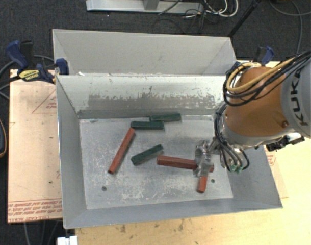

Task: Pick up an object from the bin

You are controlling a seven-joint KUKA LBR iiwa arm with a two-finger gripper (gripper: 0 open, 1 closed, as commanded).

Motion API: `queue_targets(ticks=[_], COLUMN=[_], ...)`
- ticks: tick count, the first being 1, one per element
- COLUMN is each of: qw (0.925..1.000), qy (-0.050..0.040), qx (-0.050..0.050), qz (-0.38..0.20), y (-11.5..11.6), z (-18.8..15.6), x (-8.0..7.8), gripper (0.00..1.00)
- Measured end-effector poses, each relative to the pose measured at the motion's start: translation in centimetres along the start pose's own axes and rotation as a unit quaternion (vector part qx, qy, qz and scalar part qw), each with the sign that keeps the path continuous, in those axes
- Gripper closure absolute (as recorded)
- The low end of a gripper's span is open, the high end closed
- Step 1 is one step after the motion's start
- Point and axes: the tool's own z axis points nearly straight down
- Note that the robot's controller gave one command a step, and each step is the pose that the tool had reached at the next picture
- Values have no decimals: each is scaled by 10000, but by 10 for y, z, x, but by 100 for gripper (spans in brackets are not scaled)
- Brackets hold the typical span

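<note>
Camera view: tool (203, 162), grip unclear, at right end of red stick (173, 162) lying left-right.

You have bright, even light from overhead. The bin (145, 55) wall far behind the claw (202, 166) shows pale and washed. Left of the claw, the red stick (122, 150) casts a thin, soft shadow; a dimmer patch lies right under the claw itself.

A robotics lab: KUKA arm (257, 106) over a metal bin (145, 52), cables (216, 1) on floor (23, 14).
</note>
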Motion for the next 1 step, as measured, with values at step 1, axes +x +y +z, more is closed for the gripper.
queue_targets(ticks=[1], qw=[9919], qy=[19], qx=[-5], qz=[-1271], y=[30], z=[-48], x=[11], gripper=[100])
